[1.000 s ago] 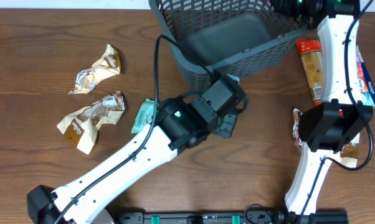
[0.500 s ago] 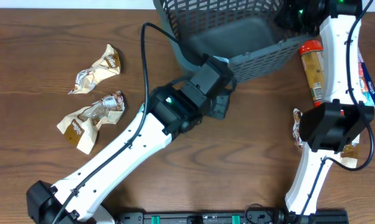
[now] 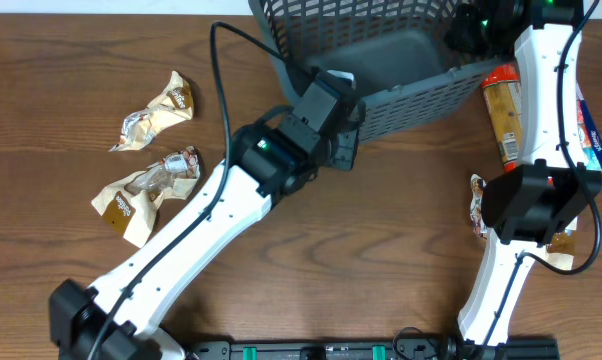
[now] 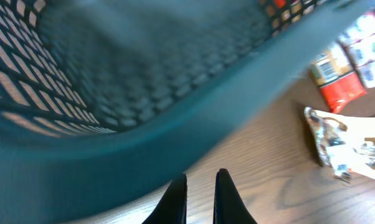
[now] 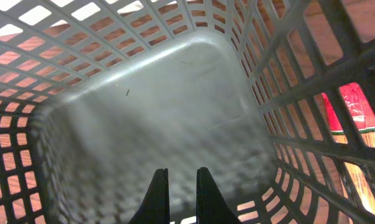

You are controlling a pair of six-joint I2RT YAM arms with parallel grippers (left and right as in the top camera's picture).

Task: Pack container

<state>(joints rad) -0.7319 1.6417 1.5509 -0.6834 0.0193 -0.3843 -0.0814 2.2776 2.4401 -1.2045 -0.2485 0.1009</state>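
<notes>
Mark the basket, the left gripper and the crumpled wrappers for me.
basket (image 3: 333, 18): overhead view, back lattice wall.
left gripper (image 4: 200, 186): left wrist view, gap between fingertips.
crumpled wrappers (image 3: 141, 190): overhead view, middle of lower wrapper.

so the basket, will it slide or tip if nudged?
The basket looks empty in the right wrist view, so it is probably light and likely to slide on the smooth wooden table. Its wide flat bottom makes tipping unlikely. Lattice walls may flex slightly.

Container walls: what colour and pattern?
Dark grey-blue slotted lattice on the container; clearest in the right wrist view.
</notes>
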